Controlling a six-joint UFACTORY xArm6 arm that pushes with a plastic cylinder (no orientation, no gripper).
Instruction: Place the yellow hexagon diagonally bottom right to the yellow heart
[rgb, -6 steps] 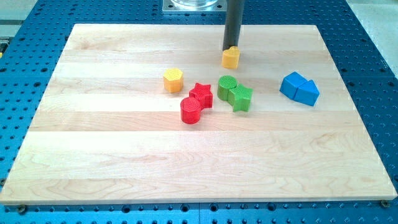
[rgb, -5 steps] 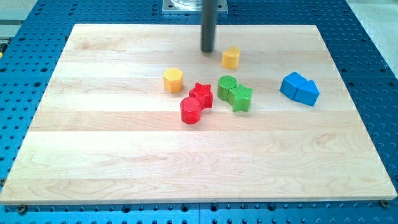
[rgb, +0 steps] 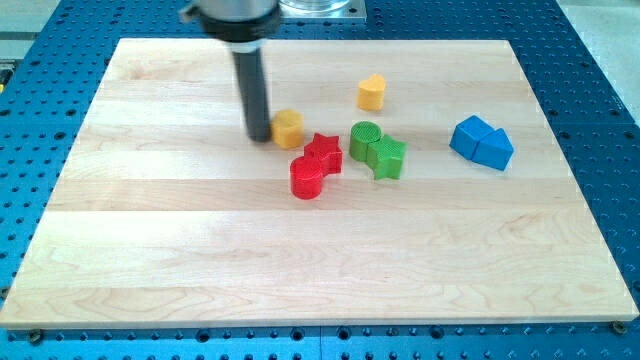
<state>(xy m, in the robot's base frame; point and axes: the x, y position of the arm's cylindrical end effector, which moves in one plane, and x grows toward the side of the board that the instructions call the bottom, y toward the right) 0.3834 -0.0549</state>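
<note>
Camera view: you have only this one to look at. You can see my tip (rgb: 259, 137) down on the wooden board (rgb: 300, 260), just touching the left side of the yellow hexagon (rgb: 288, 129). There is no hand here that opens or shuts, only a dark rod that pushes, so nothing is gripped.

The yellow heart (rgb: 372, 92) sits up and to the right of the yellow hexagon, well apart from it. So the job looks only just begun. The hexagon must end up lower and to the right of the heart, and right now it is lower but on the wrong side.

You may find the way tricky. The red star (rgb: 324, 152), the red round block (rgb: 307, 178), the green round block (rgb: 365, 140) and the green star (rgb: 388, 157) crowd the path. The blue blocks (rgb: 481, 142) sit near the view's right.
</note>
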